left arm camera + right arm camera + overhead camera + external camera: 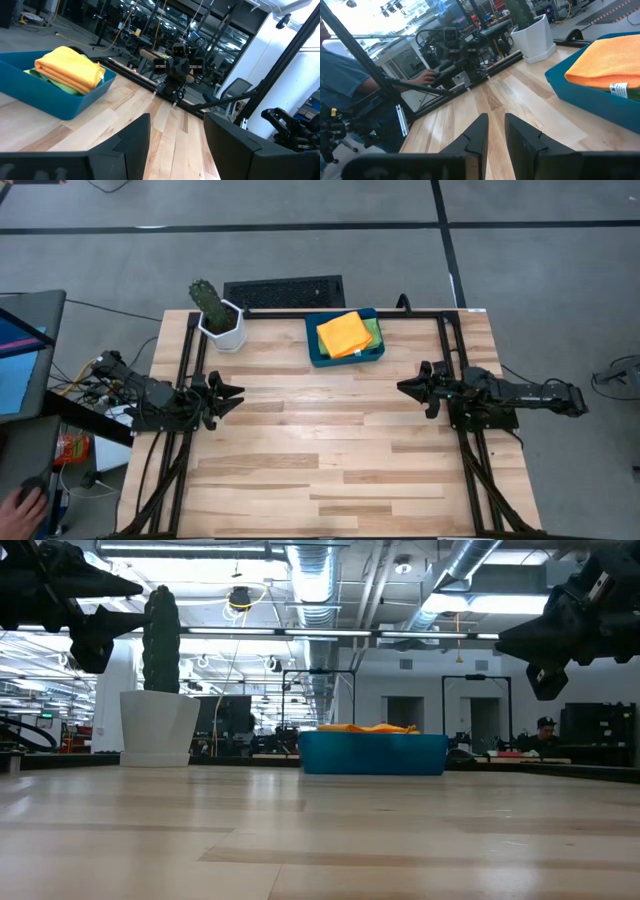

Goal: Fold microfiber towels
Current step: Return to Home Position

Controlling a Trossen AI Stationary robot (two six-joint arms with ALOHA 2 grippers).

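At mid-left and mid-right, the open-fingered left gripper [232, 396] and barely parted right gripper [408, 387] are best withdrawn clear of the folded orange microfiber towel [343, 333].

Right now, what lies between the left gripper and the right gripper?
Nothing: the high view shows only bare light wooden table between the left gripper and the right gripper. The dark-blue rectangular tray stands farther back.

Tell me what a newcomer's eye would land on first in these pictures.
The folded orange towel tops a stack in the blue tray at the back edge of the table, with a green towel peeking out beneath it. A potted cactus stands left of the tray in the high view. The left gripper and right gripper hang empty at either side, facing each other.
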